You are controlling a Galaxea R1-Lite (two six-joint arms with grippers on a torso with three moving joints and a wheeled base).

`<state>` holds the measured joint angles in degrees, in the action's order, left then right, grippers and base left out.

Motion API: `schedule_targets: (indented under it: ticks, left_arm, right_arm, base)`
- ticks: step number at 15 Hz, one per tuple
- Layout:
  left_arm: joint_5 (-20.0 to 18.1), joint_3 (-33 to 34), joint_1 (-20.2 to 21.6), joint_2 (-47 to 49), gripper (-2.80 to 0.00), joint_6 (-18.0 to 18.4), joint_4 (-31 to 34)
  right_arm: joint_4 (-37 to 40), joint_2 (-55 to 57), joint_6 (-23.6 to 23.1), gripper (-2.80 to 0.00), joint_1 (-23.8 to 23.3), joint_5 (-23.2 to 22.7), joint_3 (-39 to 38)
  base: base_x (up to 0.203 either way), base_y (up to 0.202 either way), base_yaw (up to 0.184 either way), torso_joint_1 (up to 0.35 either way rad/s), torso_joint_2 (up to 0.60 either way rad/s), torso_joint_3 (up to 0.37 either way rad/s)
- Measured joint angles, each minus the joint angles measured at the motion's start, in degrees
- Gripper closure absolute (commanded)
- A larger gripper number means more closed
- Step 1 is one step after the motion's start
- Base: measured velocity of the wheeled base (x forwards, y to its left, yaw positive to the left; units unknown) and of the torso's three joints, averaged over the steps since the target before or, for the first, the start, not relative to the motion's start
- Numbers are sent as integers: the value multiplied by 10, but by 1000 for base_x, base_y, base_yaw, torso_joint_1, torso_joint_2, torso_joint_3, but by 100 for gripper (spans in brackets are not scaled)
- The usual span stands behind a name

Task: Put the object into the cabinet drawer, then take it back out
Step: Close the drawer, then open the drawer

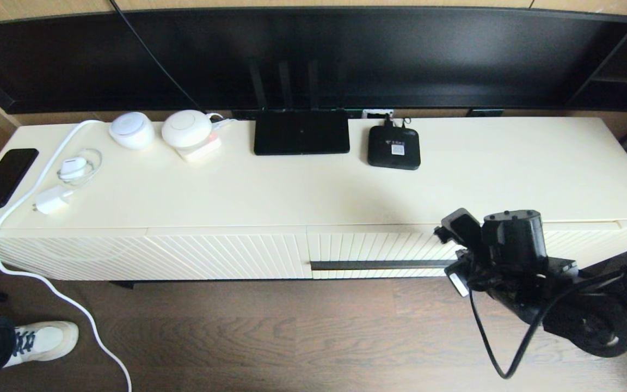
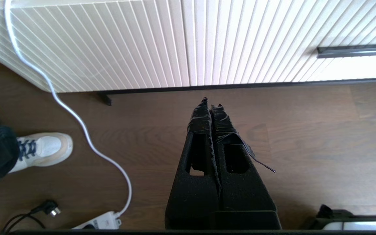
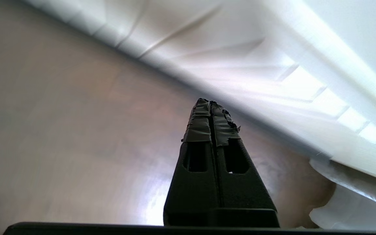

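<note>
The cabinet drawer (image 1: 379,247) is cream, its front cut with diagonal ribs, and its handle bar (image 1: 379,265) is dark. The tabletop (image 1: 302,185) is plain cream. On it the router (image 1: 301,132) is flat black; the small rounded-square device (image 1: 394,147) is black with a white label. The phone (image 1: 4,177) is black, the charger cable (image 1: 30,196) white. The floor (image 1: 270,337) is brown wood grain. The right tool (image 3: 209,102) is black.

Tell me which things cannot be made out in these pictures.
- The organiser box: in no view.
- Inside of the cabinet drawer: hidden behind its shut front, head view.
- Right end of the handle bar: head view, covered by the right arm.
- Right wrist view: cabinet blurred beyond the shut right tool.
- White label on the small black device: too small to read.
</note>
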<state>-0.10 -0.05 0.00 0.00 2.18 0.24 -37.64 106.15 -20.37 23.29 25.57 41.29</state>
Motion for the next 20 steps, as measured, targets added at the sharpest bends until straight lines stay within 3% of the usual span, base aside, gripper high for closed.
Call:
schedule_targets:
  ticks: [10, 15, 20]
  left_arm:
    - [0, 0, 0, 0, 0, 0, 0]
    - [0, 0, 0, 0, 0, 0, 0]
    - [0, 0, 0, 0, 0, 0, 0]
  right_arm:
    - [192, -232, -8, 0, 36, -13, -189]
    - [385, -336, -71, 0, 88, -14, -164]
    - [346, -308, -83, 0, 167, -10, -157]
  base:
    - [0, 0, 0, 0, 0, 0]
    - [0, 0, 0, 0, 0, 0]
    - [0, 0, 0, 0, 0, 0]
